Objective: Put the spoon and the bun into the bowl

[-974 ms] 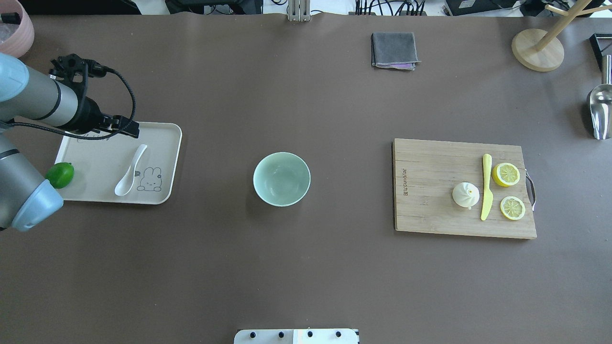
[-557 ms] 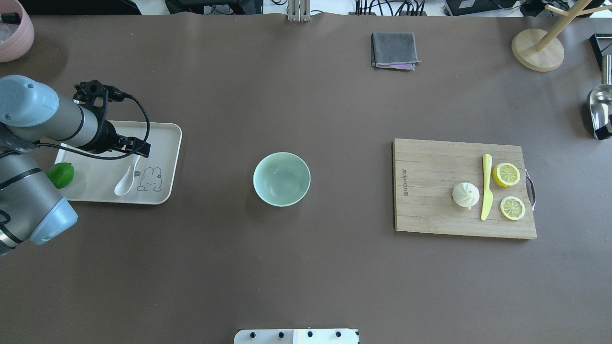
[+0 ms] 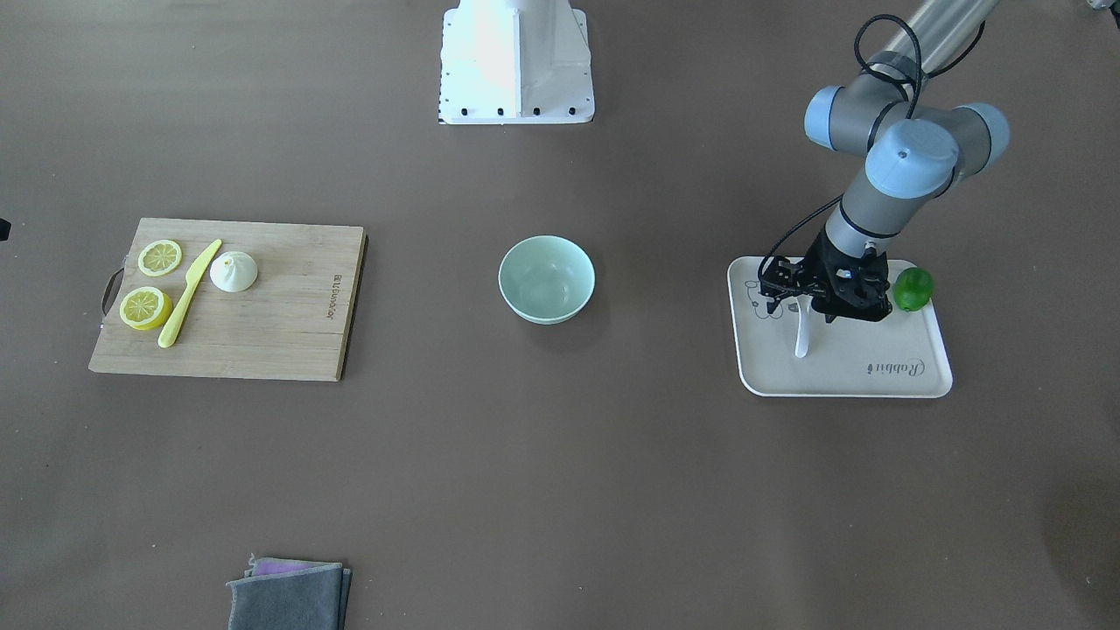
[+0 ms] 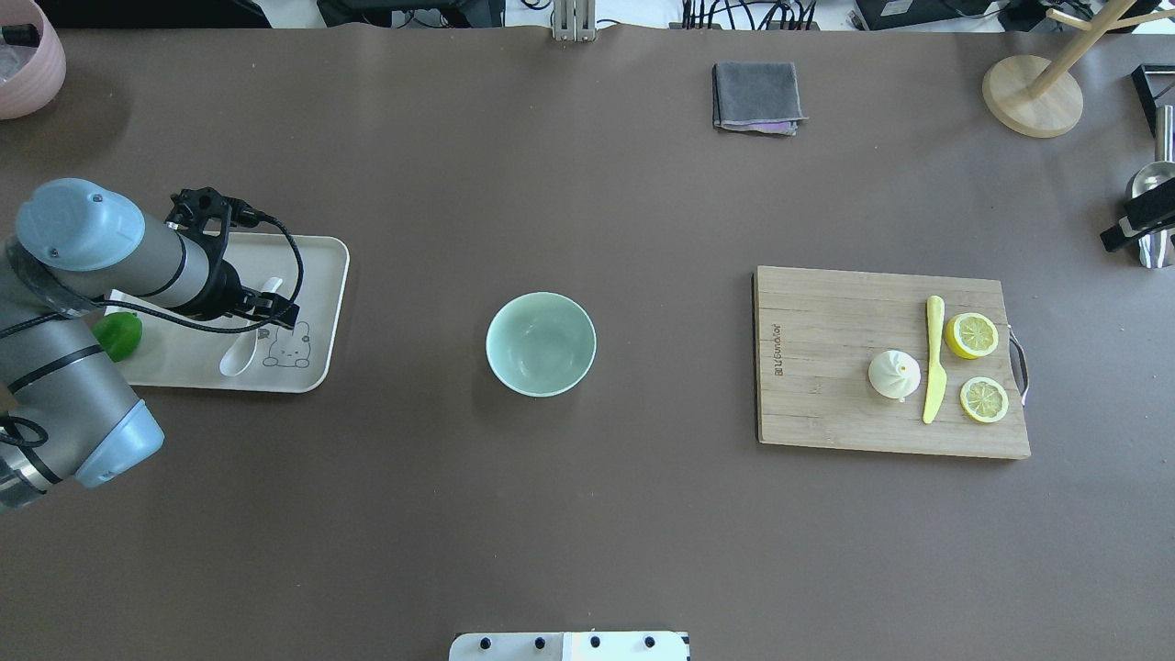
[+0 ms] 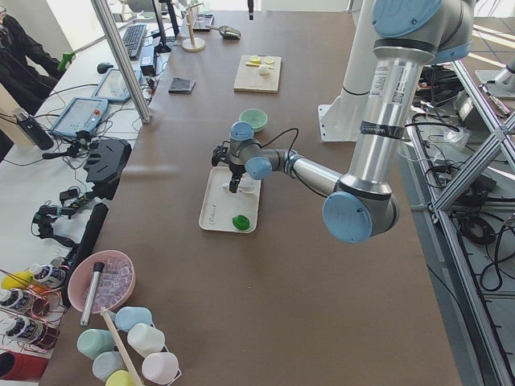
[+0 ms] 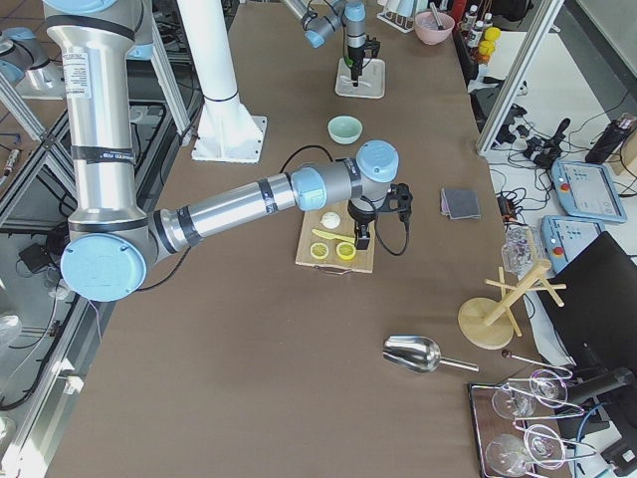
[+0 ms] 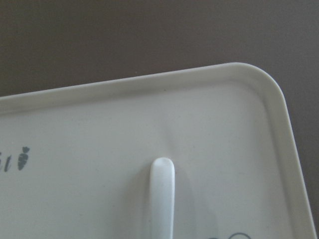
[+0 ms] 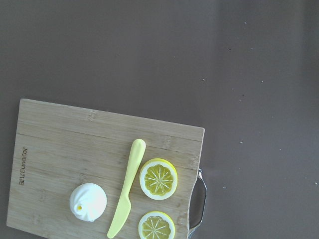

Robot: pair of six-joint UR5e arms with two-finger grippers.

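Observation:
The white spoon (image 4: 240,353) lies on the beige tray (image 4: 317,266), its scoop toward the near edge. It also shows in the front view (image 3: 801,337), and its handle tip shows in the left wrist view (image 7: 162,199). My left gripper (image 4: 266,312) hangs over the spoon's handle; its fingers can't be made out clearly, so I cannot tell its state. The mint-green bowl (image 4: 541,344) stands empty at mid table. The white bun (image 4: 894,375) sits on the wooden cutting board (image 4: 826,367). My right gripper (image 6: 362,234) hovers high over the board; I cannot tell its state.
A yellow knife (image 4: 934,358) and two lemon halves (image 4: 971,335) lie beside the bun. A green lime (image 4: 117,335) sits at the tray's left edge. A grey cloth (image 4: 755,96), a wooden stand (image 4: 1033,92) and a metal scoop (image 4: 1152,207) are at the back.
My left arm has swung right and nearer, bringing the gripper from the tray's far edge to above the spoon handle. A black part of the right arm has entered at the right edge.

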